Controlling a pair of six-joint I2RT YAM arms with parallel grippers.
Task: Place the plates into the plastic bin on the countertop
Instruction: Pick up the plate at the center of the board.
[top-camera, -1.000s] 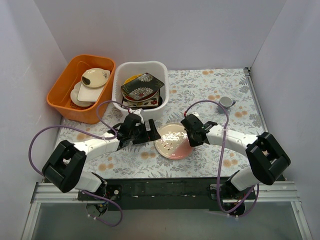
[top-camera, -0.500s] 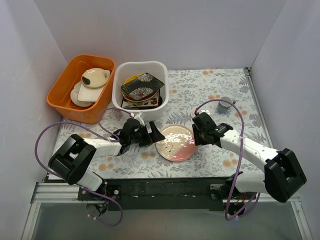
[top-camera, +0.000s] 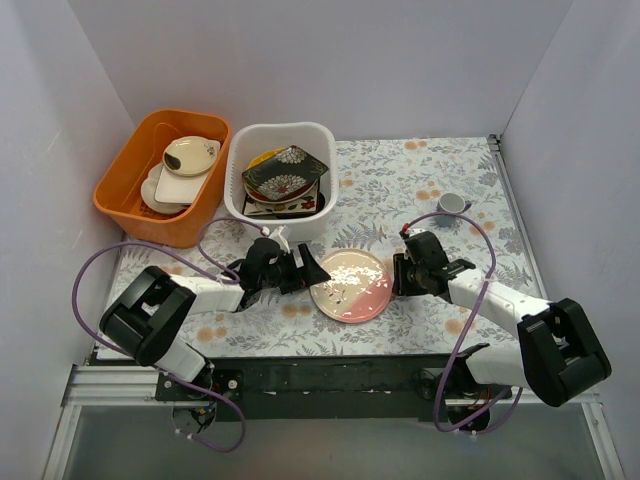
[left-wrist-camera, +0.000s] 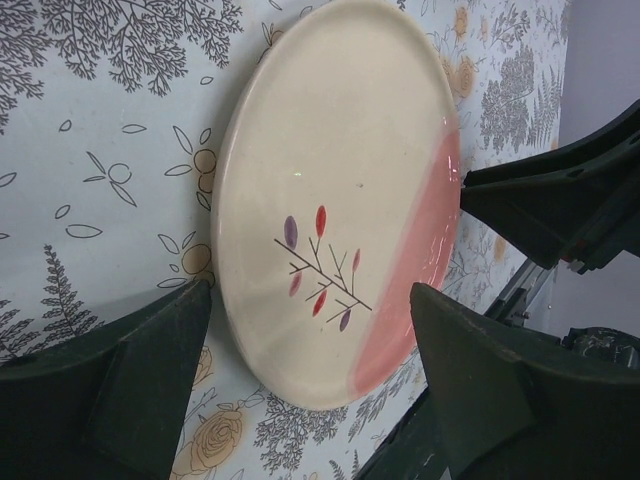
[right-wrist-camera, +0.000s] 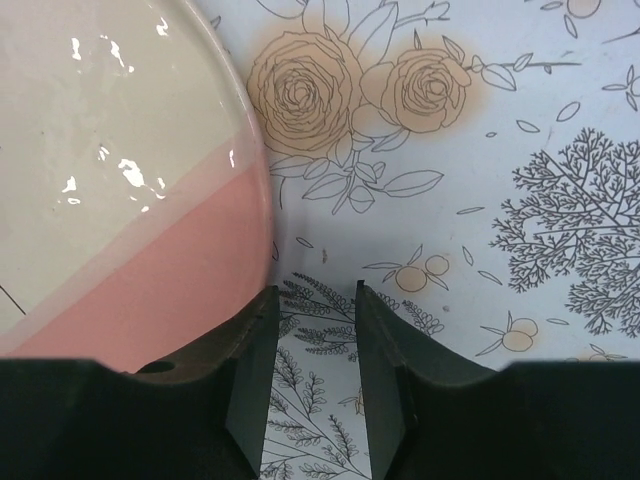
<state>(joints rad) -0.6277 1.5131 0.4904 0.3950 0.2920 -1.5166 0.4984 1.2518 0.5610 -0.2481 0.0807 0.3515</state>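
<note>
Right arm is folding in closer than a second ago, the right end effector (top-camera: 400, 275) now sitting at the right rim of the pink-cream plate (top-camera: 348, 285); the left end effector (top-camera: 308, 270) is facing the opposite rim. This plate is lying flat on the tabletop (top-camera: 420, 180), just in front of the plastic bin (top-camera: 238, 170).

Left wrist view: the left end effector (left-wrist-camera: 310, 292) is standing wide apart, straddling the plate (left-wrist-camera: 330, 200) without gripping it.

Right wrist view: the right end effector (right-wrist-camera: 315, 300) is standing partly parted, framing only tabletop (right-wrist-camera: 450, 150), with the plate (right-wrist-camera: 120, 150) rim beside one finger.

pink-cream plate (right-wrist-camera: 110, 170) cut off by wrist view, stacked plates (top-camera: 292, 206) mostly hidden
</note>
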